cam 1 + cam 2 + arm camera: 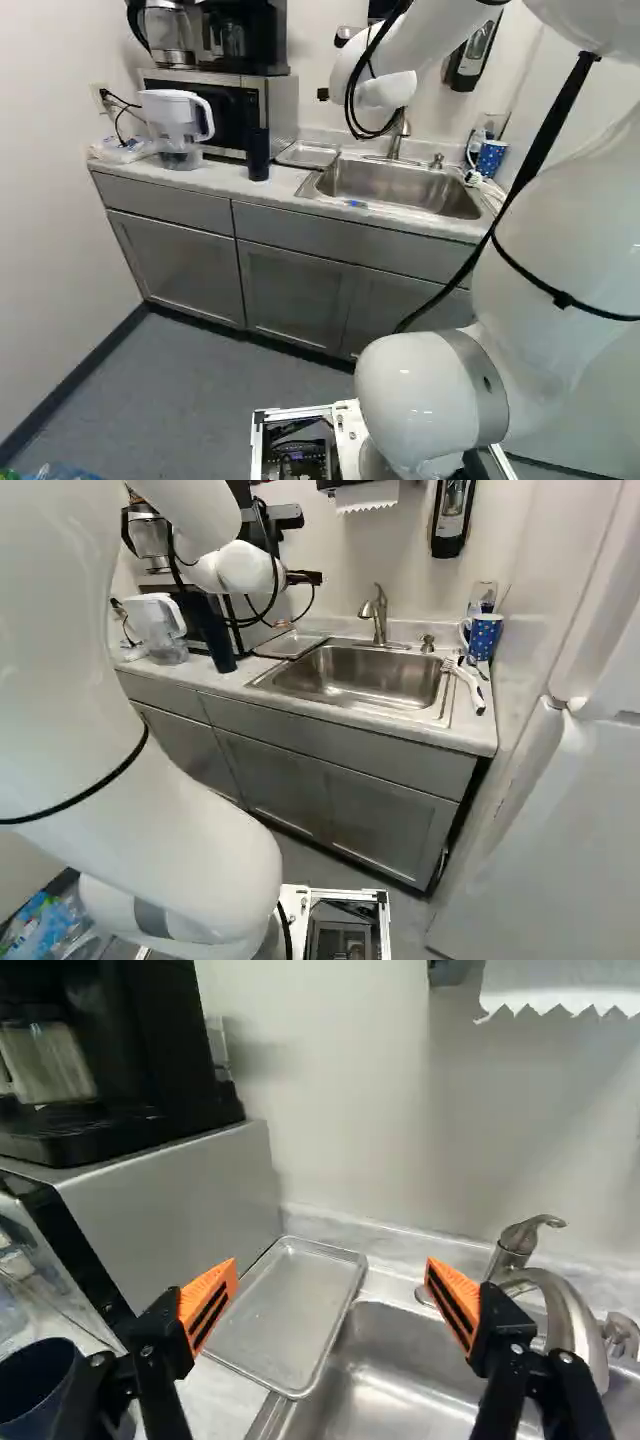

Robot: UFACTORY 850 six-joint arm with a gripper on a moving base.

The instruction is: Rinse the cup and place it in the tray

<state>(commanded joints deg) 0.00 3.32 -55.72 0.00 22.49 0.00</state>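
Steering remotely, I had the end effector [316,578] spread wide, the tray [285,1315] ahead; the dark blue cup [258,156] stood on the table [222,180], the spotted mug [485,638] beyond the sink [365,672].

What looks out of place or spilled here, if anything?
Nothing looks spilled. Mildly odd: a white-handled brush lies loose on the pale countertop beside the stainless-steel sink, and the shallow metal tray laps over the sink's rim instead of sitting clear.

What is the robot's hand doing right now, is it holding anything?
The hand is open and holding nothing; its two orange pads stand wide apart, with the tray ahead of them.
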